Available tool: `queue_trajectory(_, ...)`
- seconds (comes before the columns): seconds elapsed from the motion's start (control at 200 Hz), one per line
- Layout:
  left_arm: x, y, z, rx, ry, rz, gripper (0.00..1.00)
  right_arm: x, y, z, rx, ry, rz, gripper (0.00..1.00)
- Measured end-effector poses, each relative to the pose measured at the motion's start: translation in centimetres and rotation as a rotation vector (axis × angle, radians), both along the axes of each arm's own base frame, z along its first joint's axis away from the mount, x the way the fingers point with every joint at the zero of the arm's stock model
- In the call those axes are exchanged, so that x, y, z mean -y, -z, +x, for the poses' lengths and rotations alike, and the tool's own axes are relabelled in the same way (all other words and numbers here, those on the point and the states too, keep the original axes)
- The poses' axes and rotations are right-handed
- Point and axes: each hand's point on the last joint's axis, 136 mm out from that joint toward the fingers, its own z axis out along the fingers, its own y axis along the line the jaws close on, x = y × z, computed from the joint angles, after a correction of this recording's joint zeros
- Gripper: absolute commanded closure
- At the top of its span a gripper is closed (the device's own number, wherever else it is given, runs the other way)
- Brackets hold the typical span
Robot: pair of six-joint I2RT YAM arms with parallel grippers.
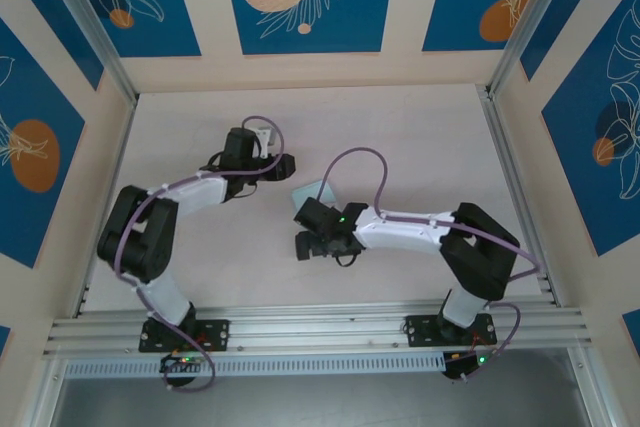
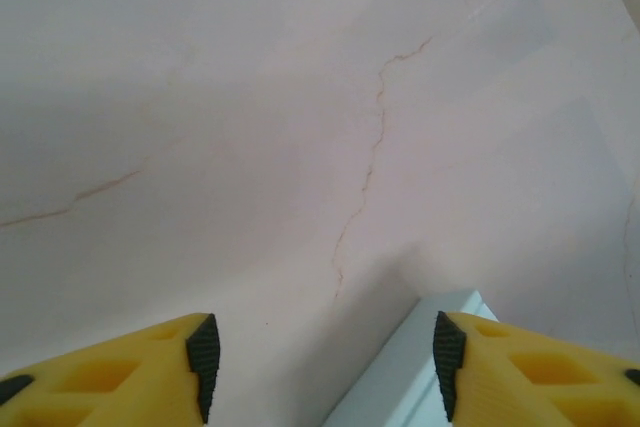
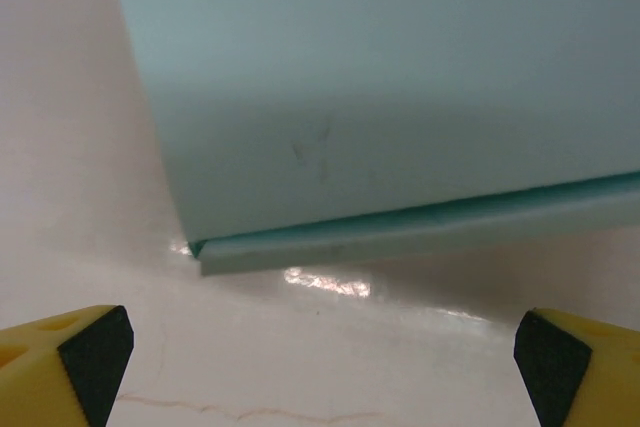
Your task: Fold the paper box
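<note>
Paper box [image 1: 313, 190] is lying flat on the table [image 1: 420, 137], roughly mid-table in the top view. It isn't being held by either arm.

Right gripper [image 3: 320, 352] is sitting at about 6 o'clock from the box in the top view, with the jaws spread wide and nothing between them. In its wrist view both yellow fingers [image 3: 60, 357] are showing at the bottom corners, and the box is filling 12 o'clock. The near edge of the box is facing the gripper, showing a darker teal seam and looking doubled. A strip of bare table is separating that edge from the fingertips.

Left gripper [image 2: 325, 352] is sitting at about 10 o'clock from the box in the top view. Its jaws are standing apart at a moderate gap and gripping nothing. In its wrist view a pale corner of the box is poking in at 5 o'clock, just beside the right-hand finger. Can't tell if it's touching.
</note>
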Motion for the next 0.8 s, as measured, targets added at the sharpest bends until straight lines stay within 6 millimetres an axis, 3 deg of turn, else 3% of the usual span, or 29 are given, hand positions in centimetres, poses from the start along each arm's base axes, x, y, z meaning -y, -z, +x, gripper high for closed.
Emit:
queue_trajectory(0.165,1.1,3.3,-0.4,-0.082,0.044,-0.01,0.51,0.2,1.6,0.2,-0.028,0.005,-0.045,0.1)
queue_trajectory(0.295,2.3,3.4,-0.9,-0.092,0.073,-0.051,0.52,1.1,1.6,1.3,-0.027,0.032,-0.057,0.18)
queue_trajectory(0.41,3.0,3.5,-1.5,-0.09,0.086,-0.092,0.55,3.0,1.5,3.1,-0.017,0.074,-0.069,0.21)
queue_trajectory(0.555,3.1,5.0,-3.1,-0.123,0.079,-0.117,0.58,5.6,1.0,5.2,-0.005,0.122,-0.08,0.22)
queue_trajectory(0.8,3.7,4.8,-5.8,-0.118,0.083,-0.15,0.6,9.4,1.0,8.3,0.006,0.139,-0.121,0.23)
